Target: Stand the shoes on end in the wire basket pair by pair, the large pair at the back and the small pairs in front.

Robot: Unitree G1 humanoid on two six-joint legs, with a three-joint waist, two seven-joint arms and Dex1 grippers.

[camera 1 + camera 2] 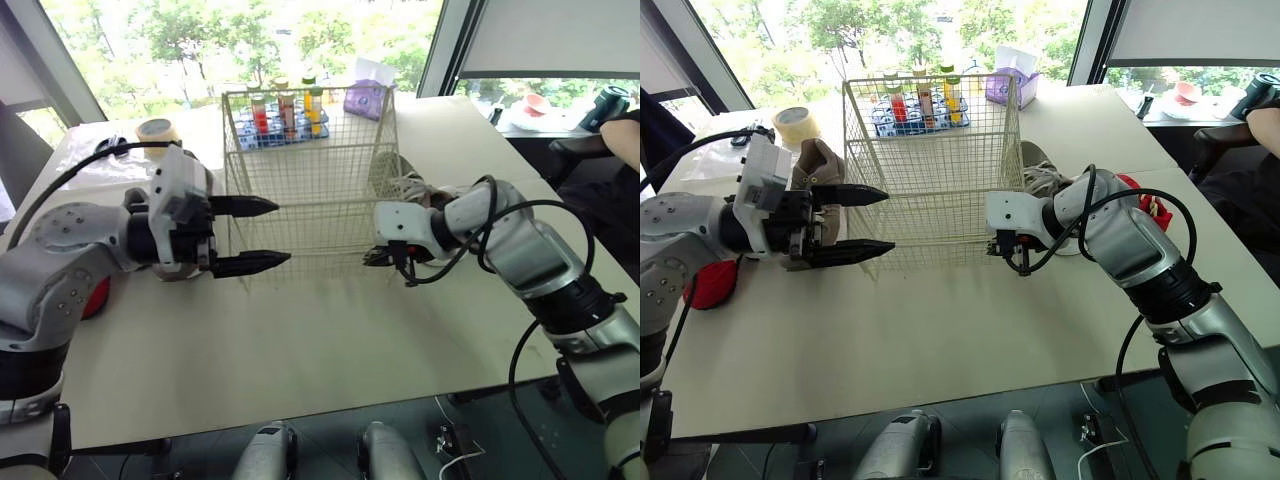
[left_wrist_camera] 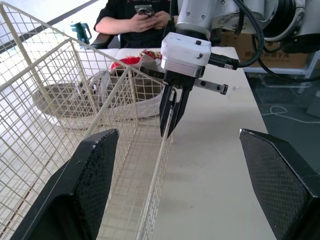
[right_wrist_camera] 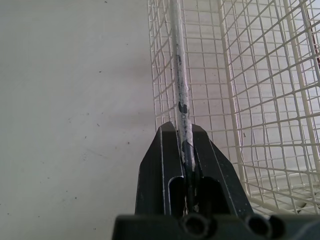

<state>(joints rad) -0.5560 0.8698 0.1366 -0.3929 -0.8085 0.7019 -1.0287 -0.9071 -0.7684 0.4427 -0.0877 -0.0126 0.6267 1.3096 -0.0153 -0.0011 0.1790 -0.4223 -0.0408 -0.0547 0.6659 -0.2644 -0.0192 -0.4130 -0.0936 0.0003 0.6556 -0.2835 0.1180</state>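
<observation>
Logging the count first: one cream wire basket (image 1: 310,200), upright at centre frame on one white table (image 1: 300,350). Two shoes made out, both on the table outside the basket: one brown shoe (image 1: 816,165) just left of the basket, behind the left gripper (image 1: 281,232); one grey shoe with white laces (image 1: 1038,172) just right of the basket, behind the right arm. Two red objects noted as well, one (image 1: 710,285) at the left edge under the left arm, one (image 1: 1148,208) right of the grey shoe; both partly hidden, kind not resolvable.

Checked the left gripper: two black fingers spread wide, holding nothing, tips level with the basket's left front corner; contact with the mesh not resolvable. Checked the right gripper (image 2: 169,125): fingers pinched tight on one thick frame wire at the basket's lower right front corner.

Behind the basket, upper centre of frame: one blue rack of capped bottles (image 1: 285,118), bottle count not resolvable; one purple tissue box (image 1: 365,98) to its right. One roll of tan tape (image 1: 155,130) at upper left. One person's arm (image 1: 622,135) at the upper right edge.
</observation>
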